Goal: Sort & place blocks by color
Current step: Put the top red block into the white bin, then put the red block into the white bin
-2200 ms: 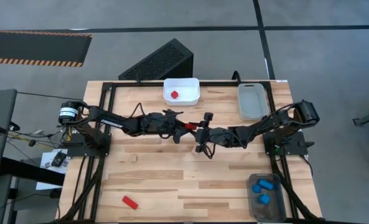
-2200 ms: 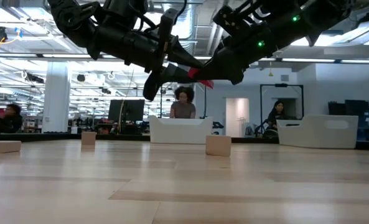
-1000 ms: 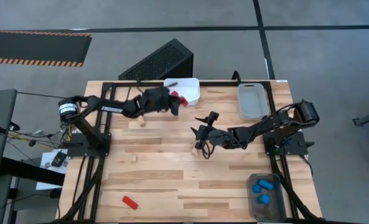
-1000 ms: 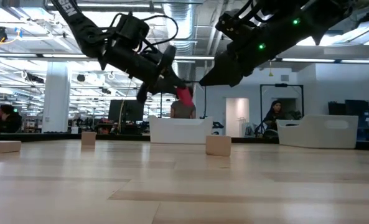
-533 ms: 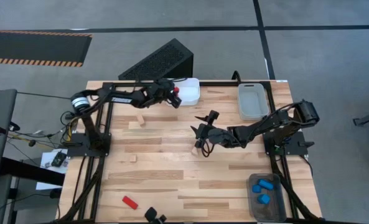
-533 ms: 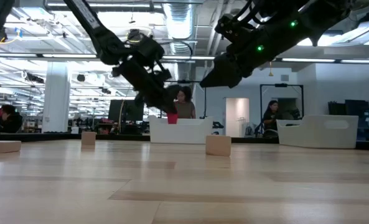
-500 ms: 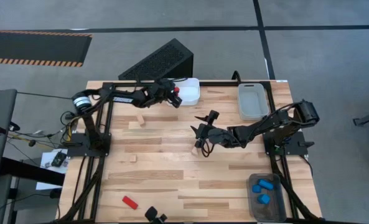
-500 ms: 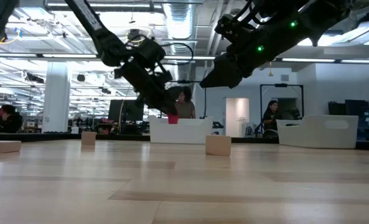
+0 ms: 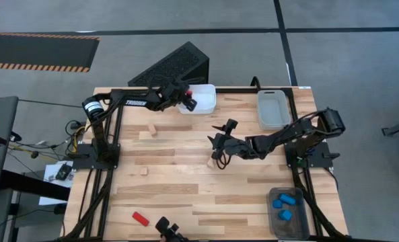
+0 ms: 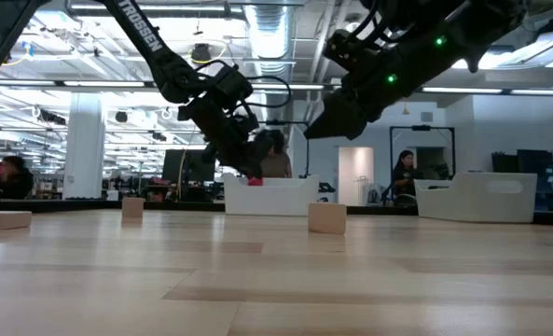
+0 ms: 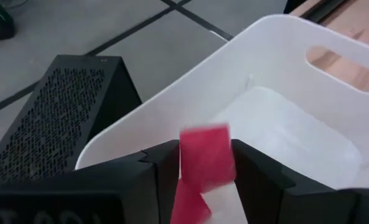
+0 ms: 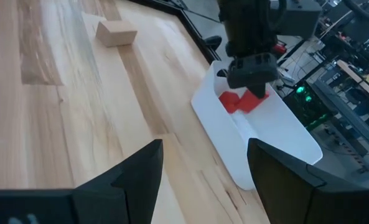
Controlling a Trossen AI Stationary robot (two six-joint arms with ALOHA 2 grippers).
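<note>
The left gripper (image 9: 188, 101) is hanging over the white bin (image 9: 206, 106) at the table's far edge, its fingers parting around a red block (image 11: 206, 155) that looks loose between them, a second red block (image 12: 229, 101) lying inside the bin. The right gripper (image 9: 216, 144) is hovering spread and empty above mid-table, over a pale wooden block (image 10: 327, 217).

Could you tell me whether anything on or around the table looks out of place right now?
A dark object pokes in at the table's near edge beside a red block; I cannot tell what it is. Nothing else stands out.
</note>
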